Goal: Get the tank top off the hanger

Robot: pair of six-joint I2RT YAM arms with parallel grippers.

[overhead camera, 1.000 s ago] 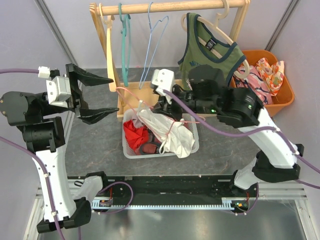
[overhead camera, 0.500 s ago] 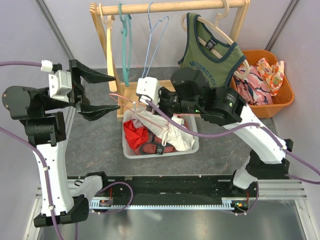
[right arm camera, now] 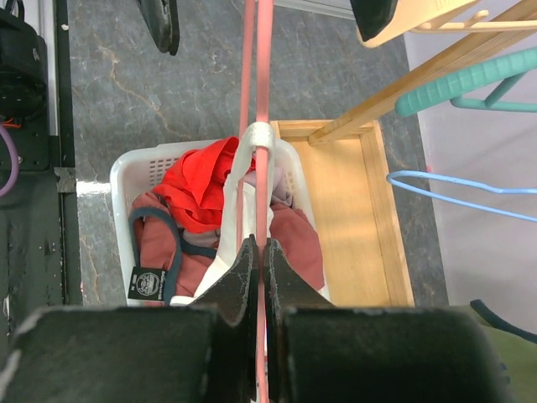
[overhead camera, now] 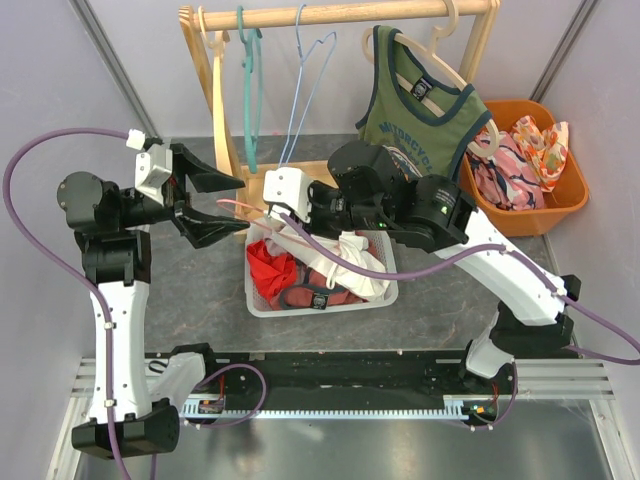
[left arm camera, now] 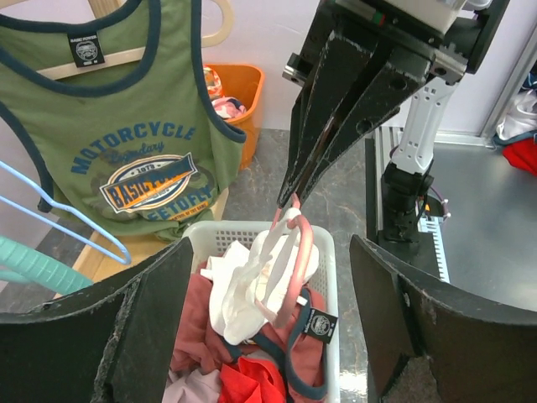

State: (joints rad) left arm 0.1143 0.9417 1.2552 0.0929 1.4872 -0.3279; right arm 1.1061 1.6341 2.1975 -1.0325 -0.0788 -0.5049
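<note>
My right gripper [right arm camera: 258, 243] is shut on a pink hanger [right arm camera: 264, 84] and holds it over the white basket [right arm camera: 117, 180]. A white tank top [overhead camera: 345, 265] hangs from that hanger by its strap [right arm camera: 258, 136] and droops into the basket. My left gripper [overhead camera: 246, 204] is open. The hanger's free end [overhead camera: 238, 204] reaches between its fingers [right arm camera: 159, 21] without touching them. From the left wrist, the hanger [left arm camera: 304, 252] and white tank top [left arm camera: 243, 285] hang below the right gripper [left arm camera: 294, 197].
A green tank top [overhead camera: 420, 100] hangs on a wooden hanger on the wooden rack [overhead camera: 340, 14], beside empty teal [overhead camera: 248, 90] and blue [overhead camera: 305, 80] hangers. The basket holds red and maroon clothes [overhead camera: 275, 270]. An orange bin [overhead camera: 575, 190] of clothes stands at the right.
The right arm has carried the hanger and white top to the left over the basket. The left gripper has swung right, so the hanger's end now lies between its fingers.
</note>
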